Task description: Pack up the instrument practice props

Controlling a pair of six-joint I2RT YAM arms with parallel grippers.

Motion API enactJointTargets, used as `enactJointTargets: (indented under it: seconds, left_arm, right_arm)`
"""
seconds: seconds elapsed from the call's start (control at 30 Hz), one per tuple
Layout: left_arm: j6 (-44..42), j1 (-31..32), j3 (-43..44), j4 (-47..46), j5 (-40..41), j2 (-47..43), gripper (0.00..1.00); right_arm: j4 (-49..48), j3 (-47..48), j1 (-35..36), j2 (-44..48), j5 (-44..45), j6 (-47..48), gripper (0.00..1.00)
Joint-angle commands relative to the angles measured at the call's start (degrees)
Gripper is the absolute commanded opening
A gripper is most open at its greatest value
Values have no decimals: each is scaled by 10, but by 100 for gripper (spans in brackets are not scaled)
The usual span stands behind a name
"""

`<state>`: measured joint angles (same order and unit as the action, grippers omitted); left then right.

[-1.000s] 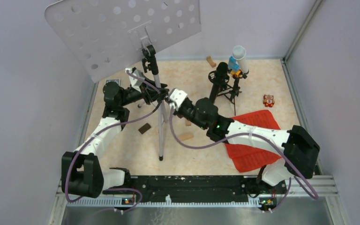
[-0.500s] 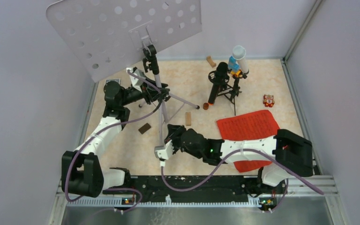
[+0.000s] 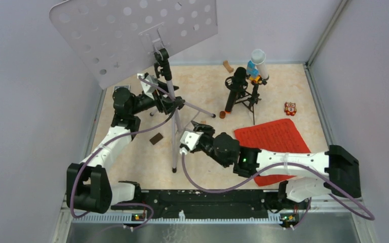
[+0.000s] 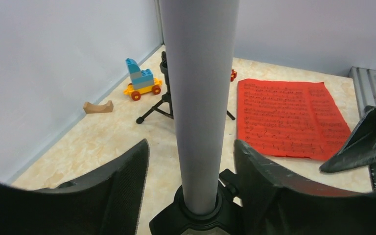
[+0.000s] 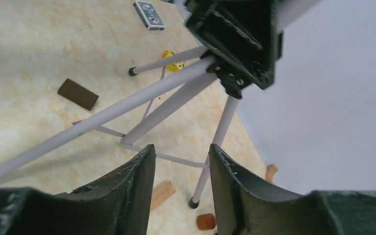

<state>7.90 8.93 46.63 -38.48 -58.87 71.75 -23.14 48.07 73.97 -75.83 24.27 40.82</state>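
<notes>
While the silver tripod [image 3: 172, 136] stands on its 3 legs on the bench [image 3: 207, 86], with the grey perforated music-stand plate [image 3: 131, 35] tilted at its top, the left gripper [image 4: 192, 147] straddles the upright pole at the leg hub. Its 2 fingers are spread, and bench shows between the left finger and the pole, so it is released rather than clamped.

The right gripper [image 5: 178, 154] hovers beside the tripod legs on the stand's right. Its jaws are apart and hold nothing (the legs show beyond the gap, not in it).

The red sheet-music pages [image 3: 276, 132] lie flat on the right side of the bench, partly under the right forearm. Behind them the black microphone [image 3: 233, 91] leans in its shock mount on the small black tripod [image 3: 250, 98], its orange end down near the bench. The white tube [image 3: 260, 62] is held tilted on top of that tripod, near the back wall, with a blue-and-orange toy car [image 4: 141, 81] beside it.

A wooden block [image 3: 227, 66] lies near the back wall. A dark brown block [image 3: 156, 138] lies left of the stand's front leg.
</notes>
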Motion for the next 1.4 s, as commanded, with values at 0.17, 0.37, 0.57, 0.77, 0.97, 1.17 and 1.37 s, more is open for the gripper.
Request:
enactJointTargets:
  seconds: [0.17, 0.37, 0.57, 0.77, 0.97, 1.17, 1.37]
  left_arm:
    - [-22, 1, -6, 4, 26, -38, 99]
    - [2, 1, 12, 3, 16, -47, 99]
    - [5, 1, 5, 47, 58, -104, 99]
    - [-4, 1, -16, 199, 193, -204, 99]
    - [14, 1, -62, 270, 246, -305, 99]
    - [38, 1, -118, 333, 254, -398, 98]
    - [69, 2, -188, 335, 238, -439, 87]
  right_arm:
    - [156, 9, -2, 59, 70, -324, 49]
    - [124, -23, -17, 110, 45, -440, 51]
    - [189, 9, -114, 123, -76, -524, 51]
    - [145, 20, -199, 96, -229, -463, 52]
    - [88, 55, -224, 25, -290, -348, 55]
    - [-46, 52, -242, -44, -305, -311, 62]
    - [-81, 106, -263, -130, -363, -254, 63]
